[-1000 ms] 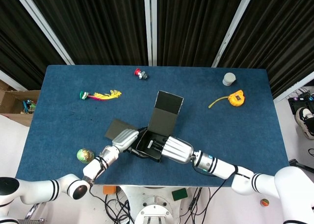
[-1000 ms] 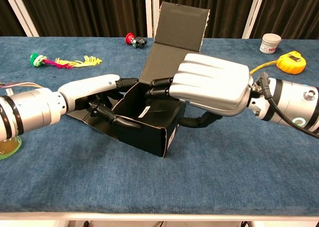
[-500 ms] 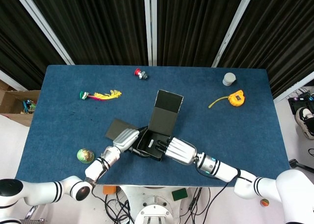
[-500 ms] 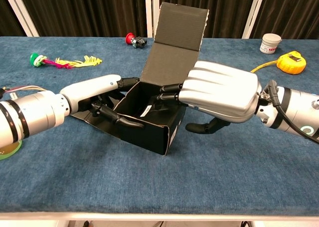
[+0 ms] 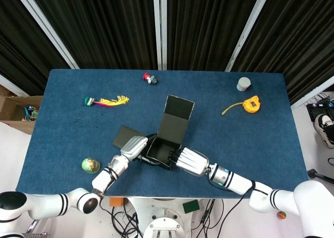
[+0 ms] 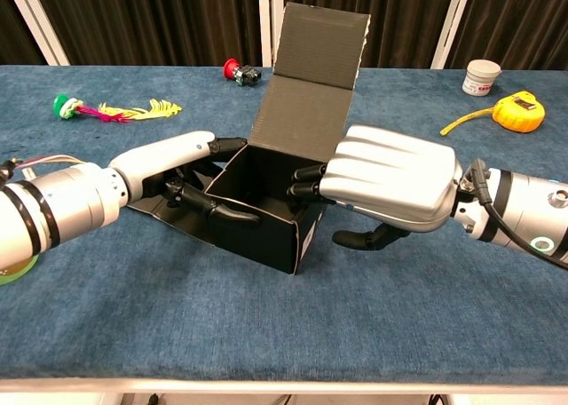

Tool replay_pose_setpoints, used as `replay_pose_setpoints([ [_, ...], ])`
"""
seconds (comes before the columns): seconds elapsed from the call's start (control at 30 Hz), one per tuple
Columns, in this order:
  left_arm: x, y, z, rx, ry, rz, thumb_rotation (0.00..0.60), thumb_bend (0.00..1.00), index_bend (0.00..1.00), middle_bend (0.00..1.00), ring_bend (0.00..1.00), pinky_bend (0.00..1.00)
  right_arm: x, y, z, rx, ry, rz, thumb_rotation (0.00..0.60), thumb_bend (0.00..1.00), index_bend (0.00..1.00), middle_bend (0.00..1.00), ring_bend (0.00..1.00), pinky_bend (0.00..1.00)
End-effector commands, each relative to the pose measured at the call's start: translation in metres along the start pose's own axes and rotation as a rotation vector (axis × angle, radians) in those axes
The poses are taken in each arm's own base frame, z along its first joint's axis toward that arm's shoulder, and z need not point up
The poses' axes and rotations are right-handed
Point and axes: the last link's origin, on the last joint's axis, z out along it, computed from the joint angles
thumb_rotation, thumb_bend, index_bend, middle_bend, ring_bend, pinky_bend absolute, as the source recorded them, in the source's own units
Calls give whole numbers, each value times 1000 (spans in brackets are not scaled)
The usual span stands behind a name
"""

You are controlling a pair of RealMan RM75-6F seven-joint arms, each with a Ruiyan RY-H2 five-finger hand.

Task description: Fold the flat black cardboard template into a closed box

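The black cardboard box (image 5: pixel 163 147) (image 6: pixel 266 223) stands half formed and open-topped near the table's front edge. Its lid flap (image 5: pixel 177 118) (image 6: pixel 312 67) stands upright at the back. One side flap (image 5: pixel 124 136) lies flat on the table to the left. My left hand (image 5: pixel 133 146) (image 6: pixel 173 165) holds the box's left wall, with the fingers at the rim and the thumb along the outside. My right hand (image 5: pixel 189 161) (image 6: pixel 390 178) sits at the right wall. Its fingertips (image 6: pixel 306 181) hook just over the rim, and its thumb (image 6: pixel 355 239) hangs outside, apart from the wall.
A red-capped part (image 5: pixel 150 79) lies at the back. A green and yellow toy (image 5: pixel 107 100) sits back left and a green ball (image 5: pixel 90 165) front left. A white jar (image 5: pixel 243 84) and a yellow tape measure (image 5: pixel 251 104) are at the back right.
My right hand has drawn back to the right, its fingers sliding from deep inside the box to the right wall's rim. Its thumb has come off the box. The left hand has stayed put.
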Motion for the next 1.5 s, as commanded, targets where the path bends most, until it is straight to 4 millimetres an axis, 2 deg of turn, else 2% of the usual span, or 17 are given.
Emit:
replay_pose_setpoints([
  [0.03,0,0,0,1,4,-1,492,0,304,379,525,883,-1,0,1,4,-8,-2,600,379,547,498,717,1000],
  [0.23,1,-2,0,9,19,-18,535,0,308,380,527,884,0,2,4,3,-2,-1,600,413,788,677,736,1000],
  [0.33,2,-2,-1,10,26,-20,579,0,315,380,529,884,0,5,6,3,-4,-16,600,420,937,814,748,1000],
  [0.4,2,-3,-1,9,26,-18,595,0,316,381,529,884,0,6,7,2,-4,-23,600,421,994,896,768,1000],
  [0.53,2,-3,-3,10,28,-6,600,0,316,381,529,884,0,10,7,-6,5,-33,600,420,1000,961,790,1000],
  [0.67,1,-3,-2,11,28,-3,599,0,316,380,529,884,0,13,4,-12,5,-52,600,402,998,953,786,1000],
  [0.7,1,-3,-2,8,30,-1,599,0,315,379,529,885,-1,15,3,-12,4,-59,600,391,968,900,781,1000],
  [0.77,2,-1,-2,4,33,3,599,0,300,370,528,884,-1,17,1,-14,3,-71,600,369,831,756,767,1000],
  [0.83,2,0,-2,0,37,12,598,0,274,351,527,882,0,20,0,-24,7,-69,600,295,601,548,750,1000],
  [0.87,2,0,-2,-2,39,16,599,0,259,339,526,881,0,21,0,-29,11,-66,600,263,537,489,747,1000],
  [0.93,2,2,-2,-7,41,31,599,0,227,305,524,878,2,24,1,-43,19,-64,600,180,350,342,735,1000],
  [1.03,2,4,-3,-17,48,52,599,0,177,243,505,867,3,28,1,-59,29,-54,600,103,182,241,726,1000],
  [1.17,3,6,-6,-30,61,72,600,0,147,192,394,824,4,32,1,-71,44,-47,600,61,66,180,723,1000],
  [1.23,5,7,-7,-36,74,88,599,0,140,169,290,799,5,33,1,-76,53,-46,600,54,28,154,721,1000],
  [1.33,10,8,-10,-45,103,114,599,0,138,147,219,728,10,36,-3,-94,86,-33,600,53,11,138,718,1000],
  [1.43,18,7,-18,-53,139,147,598,0,131,120,178,664,17,39,-18,-148,125,19,600,53,13,161,717,1000],
  [1.5,25,6,-26,-59,170,180,595,0,129,117,169,641,20,38,-37,-210,129,102,600,53,31,195,717,1000],
])
